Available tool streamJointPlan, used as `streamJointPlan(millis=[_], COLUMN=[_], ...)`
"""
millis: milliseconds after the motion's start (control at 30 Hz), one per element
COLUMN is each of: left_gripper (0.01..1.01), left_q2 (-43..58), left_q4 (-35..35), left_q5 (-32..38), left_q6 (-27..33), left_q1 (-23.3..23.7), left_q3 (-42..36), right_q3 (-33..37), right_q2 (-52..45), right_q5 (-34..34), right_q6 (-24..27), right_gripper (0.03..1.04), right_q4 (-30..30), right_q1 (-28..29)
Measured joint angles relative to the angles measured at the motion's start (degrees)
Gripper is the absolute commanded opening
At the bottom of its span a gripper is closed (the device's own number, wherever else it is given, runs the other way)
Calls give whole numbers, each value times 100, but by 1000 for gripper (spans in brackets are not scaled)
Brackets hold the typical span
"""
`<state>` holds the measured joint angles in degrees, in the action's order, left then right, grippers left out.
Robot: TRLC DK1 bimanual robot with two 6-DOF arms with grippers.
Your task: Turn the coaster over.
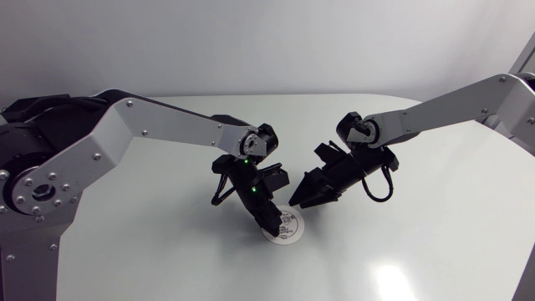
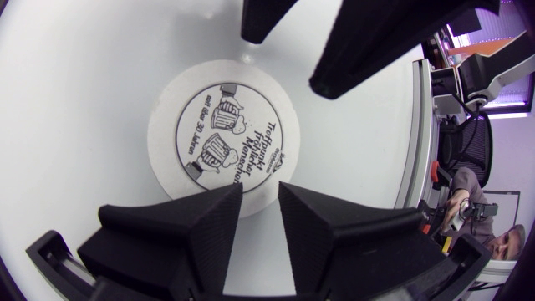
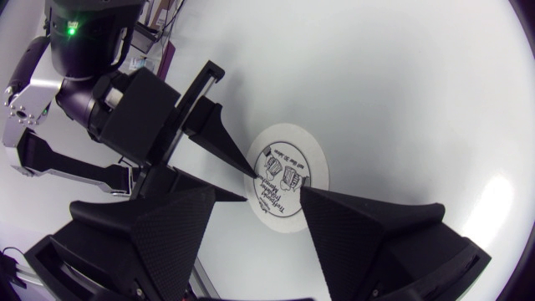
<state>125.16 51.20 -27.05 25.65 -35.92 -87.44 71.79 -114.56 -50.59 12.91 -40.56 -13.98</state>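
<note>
Coaster point(image 2: 221, 138) lies print-up; left gripper point(image 2: 260, 194), parted, perhaps touches it.

One coaster point(image 1: 285, 227) on one table point(image 1: 418, 242). Two arms: left arm point(image 1: 159, 125) from the left, right arm point(image 1: 443, 104) from the right. Two grippers, left gripper point(image 2: 261, 191) and right gripper point(image 3: 259, 192), with two fingers each, four in all
</note>
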Motion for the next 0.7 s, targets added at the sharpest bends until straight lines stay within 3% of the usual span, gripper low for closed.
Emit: streamJointPlan(millis=[200, 300, 433, 500, 700], left_gripper=[331, 331, 331, 331, 331], left_q2=[-415, -592, -601, -590, -428], left_q4=[238, 264, 264, 254, 184], left_q5=[4, 4, 2, 2, 2], left_q6=[28, 31, 33, 31, 28], left_q1=[483, 654, 656, 656, 597], left_q3=[24, 24, 24, 24, 35], right_q3=[-251, -260, -260, -260, -271], right_q2=[74, 74, 72, 52, -216], right_q5=[177, 361, 656, 839, 1318], right_q6=[144, 149, 122, 116, 7], right_gripper=[744, 572, 203, 85, 59], right_q4=[24, 46, 177, 229, 422], right_q1=[-101, -251, -481, -535, -487])
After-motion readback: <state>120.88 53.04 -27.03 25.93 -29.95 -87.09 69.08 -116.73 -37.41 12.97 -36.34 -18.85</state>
